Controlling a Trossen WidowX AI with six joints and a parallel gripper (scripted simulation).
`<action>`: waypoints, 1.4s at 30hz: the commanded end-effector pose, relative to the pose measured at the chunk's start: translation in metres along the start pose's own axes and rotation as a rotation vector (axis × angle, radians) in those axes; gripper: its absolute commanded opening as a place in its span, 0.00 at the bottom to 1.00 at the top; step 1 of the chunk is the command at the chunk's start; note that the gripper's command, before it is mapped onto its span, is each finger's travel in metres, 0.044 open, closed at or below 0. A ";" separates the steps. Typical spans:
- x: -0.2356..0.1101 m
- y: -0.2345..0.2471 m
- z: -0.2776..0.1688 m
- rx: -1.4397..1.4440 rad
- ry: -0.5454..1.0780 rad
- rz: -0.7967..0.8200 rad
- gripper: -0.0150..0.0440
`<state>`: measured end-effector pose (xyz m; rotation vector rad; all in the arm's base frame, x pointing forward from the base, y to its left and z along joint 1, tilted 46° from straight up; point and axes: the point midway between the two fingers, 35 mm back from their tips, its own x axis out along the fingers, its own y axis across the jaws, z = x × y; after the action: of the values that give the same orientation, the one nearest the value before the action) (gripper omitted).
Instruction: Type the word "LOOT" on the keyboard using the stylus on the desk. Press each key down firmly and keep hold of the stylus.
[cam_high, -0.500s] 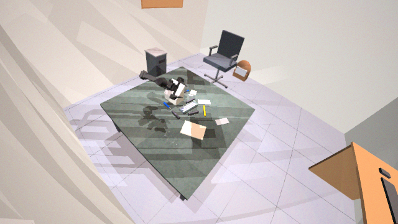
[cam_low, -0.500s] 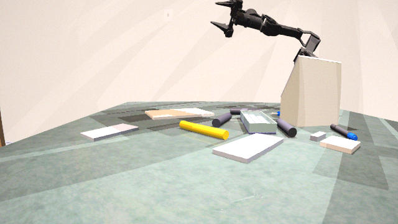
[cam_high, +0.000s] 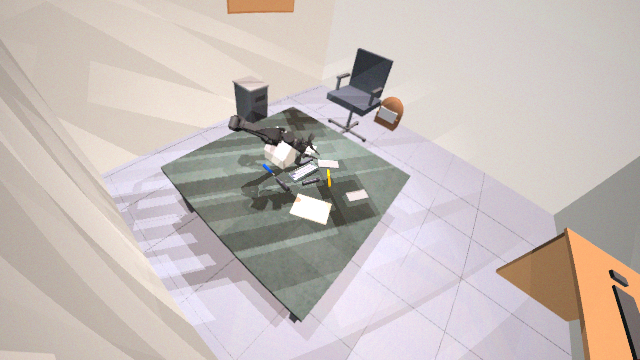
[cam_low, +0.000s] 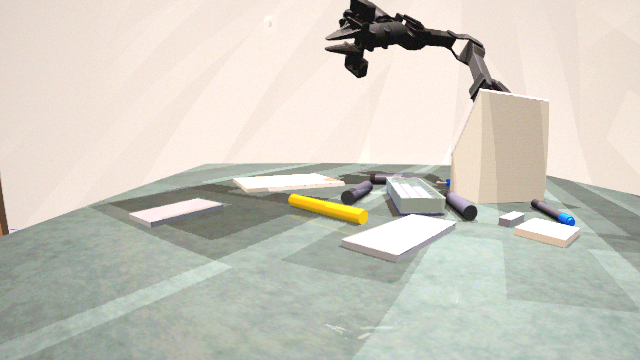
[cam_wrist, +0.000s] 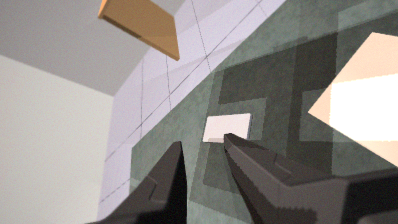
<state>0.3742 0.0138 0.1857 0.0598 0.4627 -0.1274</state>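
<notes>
Evidently nothing of the typing has been started. The gripper (cam_low: 345, 42) is held high above the bench (cam_low: 150, 300), well apart from everything on it; its fingers are drawn nearly together with bare air between them, so nothing is gripped. The keyboard (cam_low: 416, 195) lies near the middle of the bench, toward the far edge, beside a beige block (cam_low: 502, 147). Which item is the stylus cannot be told; a dark rod (cam_low: 461, 205) touching the keyboard is judged likeliest. Left to do: reopening, descent, pickup, then all four letters.
</notes>
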 end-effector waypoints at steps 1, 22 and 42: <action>0.027 -0.002 -0.045 0.008 0.178 -0.085 0.29; 0.041 -0.055 -0.306 -0.317 0.952 -0.812 0.25; 0.008 -0.102 -0.267 -0.320 0.953 -0.815 0.25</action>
<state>0.2540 -0.0623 -0.0616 -0.3964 1.4324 -0.8493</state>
